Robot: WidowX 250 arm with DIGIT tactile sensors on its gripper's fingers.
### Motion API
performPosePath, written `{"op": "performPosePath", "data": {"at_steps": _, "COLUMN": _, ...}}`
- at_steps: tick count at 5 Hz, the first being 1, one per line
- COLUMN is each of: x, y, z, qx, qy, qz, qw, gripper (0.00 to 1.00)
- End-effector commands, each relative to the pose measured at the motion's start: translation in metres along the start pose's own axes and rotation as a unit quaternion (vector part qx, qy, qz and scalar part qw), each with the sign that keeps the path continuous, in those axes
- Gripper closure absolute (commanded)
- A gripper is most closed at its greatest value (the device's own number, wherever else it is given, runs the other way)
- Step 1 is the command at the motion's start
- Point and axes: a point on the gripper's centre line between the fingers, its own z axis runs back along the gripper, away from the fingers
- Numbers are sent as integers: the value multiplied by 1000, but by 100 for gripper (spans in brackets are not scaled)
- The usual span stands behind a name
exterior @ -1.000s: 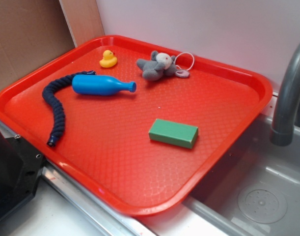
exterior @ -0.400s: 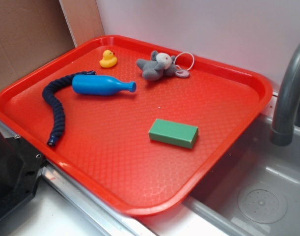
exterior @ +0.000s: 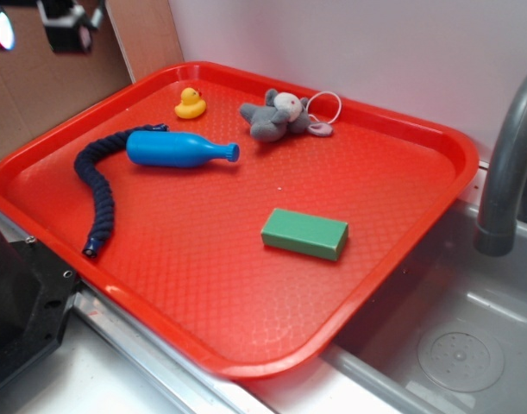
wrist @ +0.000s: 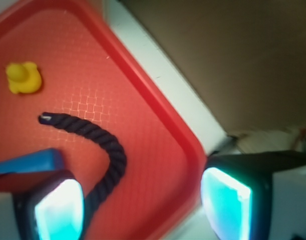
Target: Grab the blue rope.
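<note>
The claw (exterior: 34, 21) was seen only partly at the top left corner of the exterior view, high above the tray's left rim and in front of the brown cardboard panel (exterior: 39, 86). In the wrist view its two fingers (wrist: 57, 210) stood well apart, with a wide gap between them and nothing held.

The blue rope (exterior: 99, 185) lay on the left part of the red tray (exterior: 401, 216), curved in an arc. One end was tucked behind the base of the bright blue bottle (exterior: 178, 149), and the other dark capped end pointed toward the tray's near left rim. The rope curved around the bottle's base with a gap between them. In the wrist view the blue rope (wrist: 100, 145) was seen curving between the yellow rubber duck (wrist: 23, 77) and the left finger, with part of it running under that finger.

The duck sat near the tray's far edge, apart from the rope. A grey plush elephant (exterior: 280, 115) with a white loop lay at the far side, well right of the duck. A green block (exterior: 304, 233) lay flat near the tray's middle. A grey faucet (exterior: 509, 164) rose at the right, above a metal sink (exterior: 453, 345).
</note>
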Motion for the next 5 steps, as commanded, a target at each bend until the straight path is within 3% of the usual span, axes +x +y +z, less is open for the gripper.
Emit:
{"op": "performPosePath", "data": {"at_steps": 1, "x": 12, "y": -3, "z": -45, "qx": 9, "qy": 9, "qz": -25, "qw": 1000, "gripper": 0}}
{"op": "performPosePath", "data": {"at_steps": 3, "x": -2, "y": 11, "z": -88, "qx": 37, "qy": 55, "qz": -32, "qw": 997, "gripper": 0}}
{"op": "performPosePath", "data": {"at_steps": 4, "x": -4, "y": 15, "z": -102, "qx": 32, "qy": 71, "qz": -34, "qw": 996, "gripper": 0}}
{"op": "performPosePath", "data": {"at_steps": 5, "x": -4, "y": 15, "z": -105, "qx": 26, "qy": 75, "qz": -32, "qw": 996, "gripper": 100}}
